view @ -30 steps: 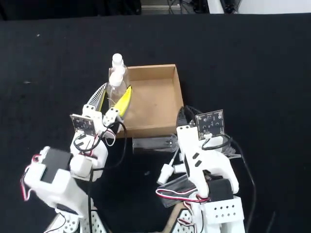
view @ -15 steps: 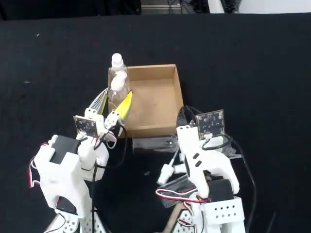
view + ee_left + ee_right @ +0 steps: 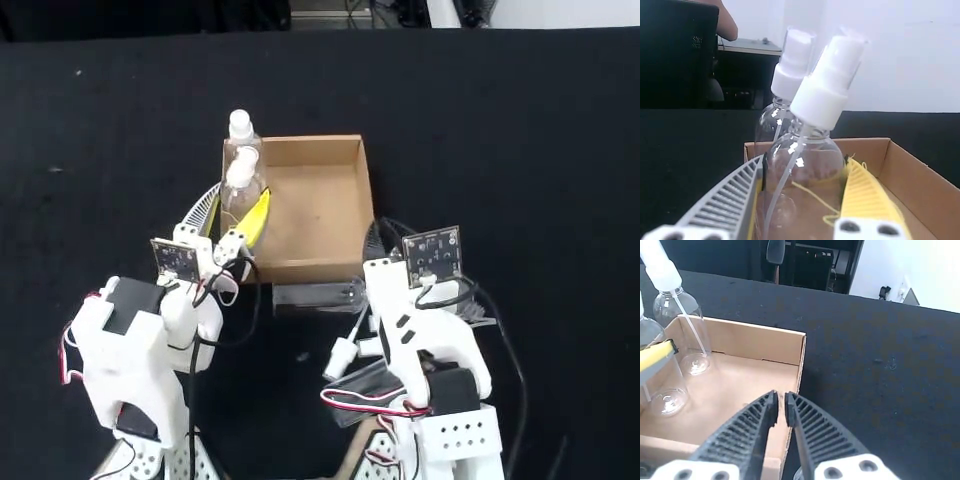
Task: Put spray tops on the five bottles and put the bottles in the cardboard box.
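Your left claw (image 3: 240, 190) is clamped on a clear plastic bottle (image 3: 807, 150) with a white spray top (image 3: 827, 90). One grey finger and one yellow finger press its sides, and the bottle stands inside the brown cardboard box (image 3: 315, 205), apparently with its base on the floor. Just past that claw's tips a second clear capped bottle (image 3: 675, 302) stands in the box's corner. So I'd count two of five as good as done, with the held one awaiting only release. Your right claw (image 3: 780, 397) has its black fingers drawn almost together with a bare slit between them. It grips nothing and hangs by the box's right wall, near its front corner. Behind and below it, a clear uncapped bottle (image 3: 315, 296) lies on its side on the black counter (image 3: 520, 130), just beside the box. Farther back toward the arm's base lies a loose white spray top (image 3: 342, 353). Three bottles remain by my reckoning; what sits under the right arm is too hidden to tell.
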Available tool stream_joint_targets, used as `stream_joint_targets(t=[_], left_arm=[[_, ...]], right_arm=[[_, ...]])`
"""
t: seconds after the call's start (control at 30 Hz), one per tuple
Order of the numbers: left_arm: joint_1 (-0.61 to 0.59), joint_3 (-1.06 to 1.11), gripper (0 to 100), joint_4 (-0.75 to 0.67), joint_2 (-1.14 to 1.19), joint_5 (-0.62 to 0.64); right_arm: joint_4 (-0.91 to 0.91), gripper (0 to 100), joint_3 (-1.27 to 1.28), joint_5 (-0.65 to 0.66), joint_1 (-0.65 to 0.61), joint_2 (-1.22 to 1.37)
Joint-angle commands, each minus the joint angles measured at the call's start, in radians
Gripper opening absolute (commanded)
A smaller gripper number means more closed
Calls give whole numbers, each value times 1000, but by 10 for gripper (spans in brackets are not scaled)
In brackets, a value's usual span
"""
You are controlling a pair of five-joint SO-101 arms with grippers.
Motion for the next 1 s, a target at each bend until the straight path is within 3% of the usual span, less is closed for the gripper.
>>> stream_joint_targets(t=[0.0, 0.63, 0.97], left_arm=[[-24, -30, 30, -28, -6, 0], [-25, -99, 34, -21, 0, 3], [-31, -229, 34, -46, 203, -2]], right_arm=[[-32, 12, -4, 8, 17, -19], [-32, 12, -4, 9, 17, -19], [-32, 12, -4, 9, 17, -19]])
